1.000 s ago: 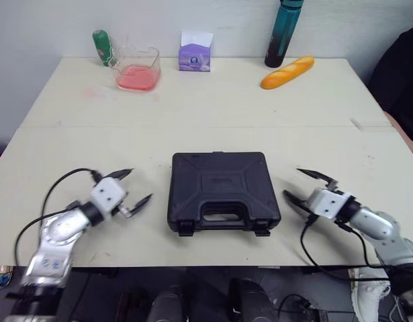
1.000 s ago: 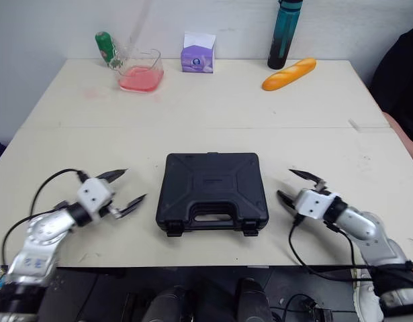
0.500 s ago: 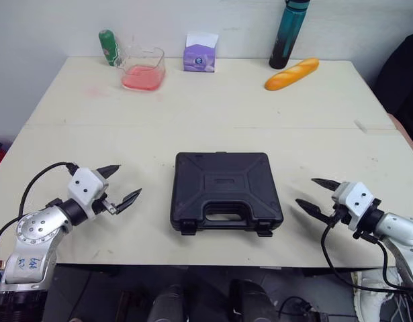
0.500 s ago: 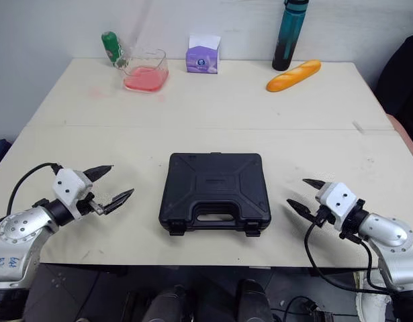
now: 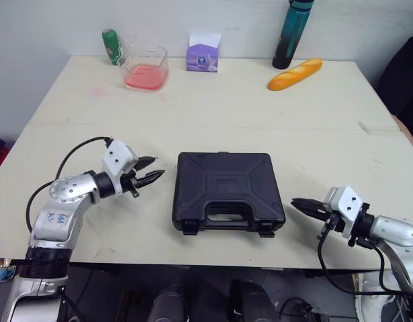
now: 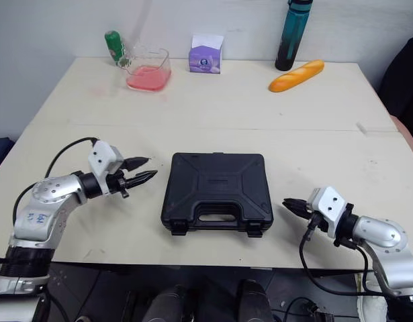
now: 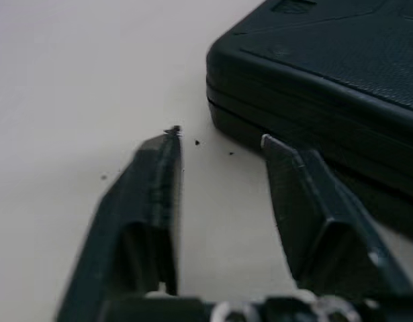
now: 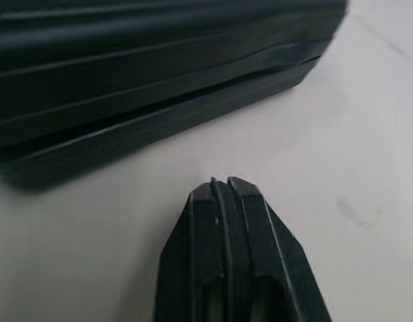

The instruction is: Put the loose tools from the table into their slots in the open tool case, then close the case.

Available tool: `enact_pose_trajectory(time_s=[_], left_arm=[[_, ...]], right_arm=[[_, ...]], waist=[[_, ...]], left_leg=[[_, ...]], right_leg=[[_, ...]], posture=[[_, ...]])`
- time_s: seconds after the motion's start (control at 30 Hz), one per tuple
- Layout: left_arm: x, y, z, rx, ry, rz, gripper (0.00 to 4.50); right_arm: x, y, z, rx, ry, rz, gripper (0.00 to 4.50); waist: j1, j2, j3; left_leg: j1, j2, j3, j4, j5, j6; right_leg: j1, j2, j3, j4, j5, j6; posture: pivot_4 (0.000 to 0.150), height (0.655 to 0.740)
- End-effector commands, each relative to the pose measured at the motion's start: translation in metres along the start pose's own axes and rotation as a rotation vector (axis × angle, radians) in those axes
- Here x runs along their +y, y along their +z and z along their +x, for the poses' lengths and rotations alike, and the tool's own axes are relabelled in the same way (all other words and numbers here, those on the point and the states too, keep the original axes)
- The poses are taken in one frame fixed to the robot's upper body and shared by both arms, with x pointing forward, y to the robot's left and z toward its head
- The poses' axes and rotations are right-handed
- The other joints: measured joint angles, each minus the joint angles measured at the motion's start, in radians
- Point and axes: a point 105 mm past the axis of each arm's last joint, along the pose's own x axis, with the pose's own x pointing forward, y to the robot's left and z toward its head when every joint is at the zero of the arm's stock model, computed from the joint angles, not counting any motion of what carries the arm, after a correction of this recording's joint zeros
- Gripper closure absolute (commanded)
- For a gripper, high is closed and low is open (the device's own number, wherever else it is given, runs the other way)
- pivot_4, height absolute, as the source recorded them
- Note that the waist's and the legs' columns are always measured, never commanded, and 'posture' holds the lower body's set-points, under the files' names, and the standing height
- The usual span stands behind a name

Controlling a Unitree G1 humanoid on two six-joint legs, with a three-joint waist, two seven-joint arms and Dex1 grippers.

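Low over the near edge of the table (image 5: 213,107), the right gripper (image 5: 299,204) is pointing toward 9 o'clock with its fingers pressed together, holding nothing. Its tips are just beside the near right corner of the tool case (image 5: 227,184). The case is lying flat with its lid down, long axis running 9 to 3 and handle facing 6. The left gripper (image 5: 156,168), slightly parted and empty, is pointing toward 3 o'clock at the case's left side. Both arms seem about equally near.
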Motion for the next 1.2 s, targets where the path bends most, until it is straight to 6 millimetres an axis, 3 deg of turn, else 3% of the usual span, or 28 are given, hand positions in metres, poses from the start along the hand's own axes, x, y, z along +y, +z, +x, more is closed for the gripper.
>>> enact_pose_trajectory(time_s=[0.03,0.07,0.2,0.33,0.43,0.73,0.97,1.2], left_arm=[[0.003,0.003,0.005,-0.013,0.013,0.011,4.2],[0.004,0.003,0.007,-0.014,0.02,0.013,4.49],[0.015,0.005,0.016,-0.022,0.049,0.021,4.49],[0.028,0.012,0.046,-0.049,0.039,0.044,4.49],[0.032,0.016,0.063,-0.078,0.023,0.063,4.49],[0.034,0.015,0.1,-0.074,-0.006,0.037,4.49],[0.022,0.018,0.103,-0.127,-0.12,0.048,4.49],[0.014,0.004,0.086,-0.102,-0.223,0.073,4.49]], right_arm=[[0.01,0.009,-0.007,-0.017,0.06,-0.018,4.5],[0.013,0.009,-0.008,-0.017,0.068,-0.019,4.5],[0.027,-0.001,-0.014,0.032,0.128,0.015,4.5],[0.059,-0.003,-0.01,0.043,0.244,0.108,4.5],[0.071,0.001,-0.004,0.028,0.264,0.117,4.5],[0.076,0.006,0.009,0.001,0.223,0.109,4.5],[0.073,0.005,0.021,-0.022,0.145,0.095,4.5],[0.062,0.001,0.019,-0.006,0.116,0.071,4.5]], waist=[[-0.001,0.0,0.0],[-0.001,-0.001,0.0],[0.001,-0.001,0.0],[0.025,-0.001,0.0],[0.024,-0.001,0.0],[0.021,-0.005,0.002],[0.02,-0.006,0.002],[0.019,-0.007,0.001]], left_leg=[[0.0,0.0,0.0,0.0,0.0,0.0],[0.0,0.0,0.0,0.0,0.0,0.0],[0.0,0.0,0.0,0.0,0.0,0.0],[0.0,0.0,-0.001,0.001,0.0,0.0],[0.0,-0.001,0.0,0.001,0.0,0.001],[-0.001,-0.001,0.0,0.002,0.0,0.001],[-0.001,0.0,0.0,0.003,0.0,0.001],[-0.001,0.0,-0.001,0.004,0.0,0.001]], right_leg=[[0.0,0.0,0.0,0.0,0.0,0.0],[0.0,0.001,0.0,0.0,0.0,0.0],[0.0,0.0,0.0,0.0,0.0,0.0],[0.0,0.0,-0.001,0.0,0.0,0.0],[0.001,0.0,-0.001,-0.001,0.001,0.001],[0.001,0.002,-0.001,-0.001,0.001,0.001],[0.001,0.002,-0.002,-0.001,0.001,0.001],[0.001,0.002,-0.002,0.0,0.001,0.001]], posture=[[0.15,0.74],[0.15,0.74],[0.15,0.74],[0.15,0.74],[0.15,0.74],[0.15,0.74],[0.15,0.74],[0.15,0.74]])
